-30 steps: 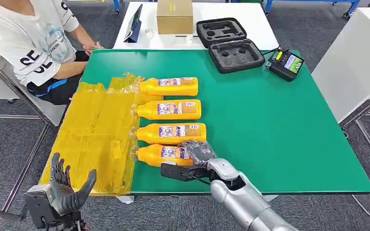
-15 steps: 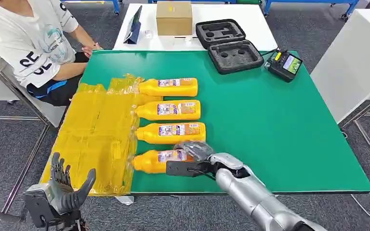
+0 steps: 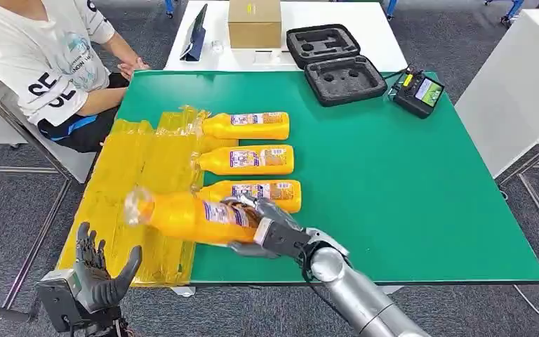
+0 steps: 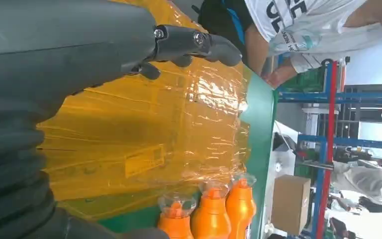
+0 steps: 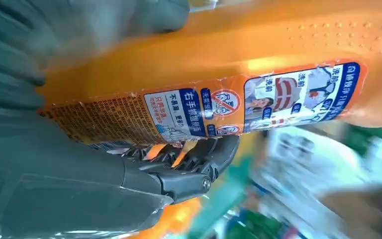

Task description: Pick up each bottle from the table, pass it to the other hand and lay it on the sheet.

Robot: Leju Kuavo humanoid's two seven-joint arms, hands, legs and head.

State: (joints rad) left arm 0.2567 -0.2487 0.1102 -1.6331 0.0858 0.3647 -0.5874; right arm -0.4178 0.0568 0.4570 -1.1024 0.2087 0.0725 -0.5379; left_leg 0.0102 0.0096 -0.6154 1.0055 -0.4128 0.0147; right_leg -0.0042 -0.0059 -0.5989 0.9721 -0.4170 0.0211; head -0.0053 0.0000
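Gripping the bottle [image 3: 189, 217], the right hand [image 3: 270, 232] has lifted it — table to mid-air.

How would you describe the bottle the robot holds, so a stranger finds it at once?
Find the green table and its row of orange bottles. The held bottle is nearest the robot, gripped by the right hand. Unlike the others, it is lifted and tilted.

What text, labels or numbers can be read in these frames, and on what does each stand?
"右手抓握" in white on blue: label of the held bottle, gripped by the right hand.
"SE", cut off: person's white shirt.
Other label print and the lying bottles' labels: too small or blurred.
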